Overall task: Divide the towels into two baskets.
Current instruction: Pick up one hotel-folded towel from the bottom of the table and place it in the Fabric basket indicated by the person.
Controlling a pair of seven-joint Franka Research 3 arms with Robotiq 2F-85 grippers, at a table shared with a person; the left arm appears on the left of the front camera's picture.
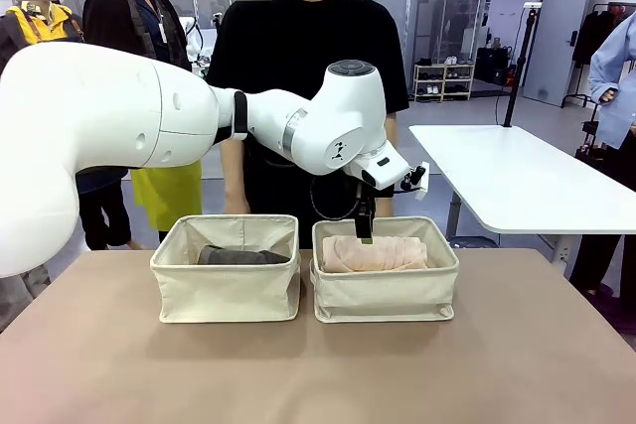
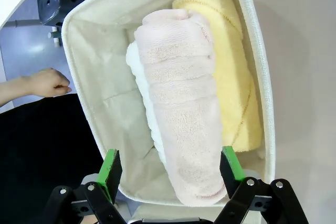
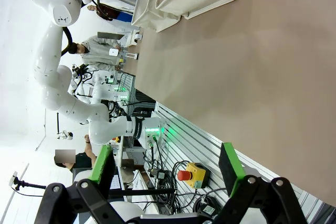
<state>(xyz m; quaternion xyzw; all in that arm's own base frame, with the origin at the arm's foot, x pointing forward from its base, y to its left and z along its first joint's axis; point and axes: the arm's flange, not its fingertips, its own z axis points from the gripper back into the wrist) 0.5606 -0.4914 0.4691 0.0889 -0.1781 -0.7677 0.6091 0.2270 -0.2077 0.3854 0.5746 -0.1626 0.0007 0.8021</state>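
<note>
Left gripper [image 2: 170,169] hangs over the right basket [image 1: 386,295], jaws wide apart, nothing clamped; peach towel [image 2: 181,108] lies directly below it, top of the pile, near end sitting between the two green pads [image 2: 111,167] but whether the pads touch it can't be told; towel's long axis runs away from the gripper along the basket's length, so the jaws straddle it across its width; yellow towel [image 2: 231,72] lies parallel just beside it against the basket wall; white towel [image 2: 137,74] is mostly buried under the peach one, only a strip of edge shows; grey towel [image 1: 241,256] lies in the left basket [image 1: 227,290], half hidden by the rim; both baskets sit side by side at the desk's far edge; right gripper [image 3: 165,174] is well apart from the baskets, out past the desk edge, jaws fully open and empty; left arm is clearly nearer; a person's hand [image 2: 48,82] shows beyond the basket, not touching it; in the front view only peach shows in the right basket.
</note>
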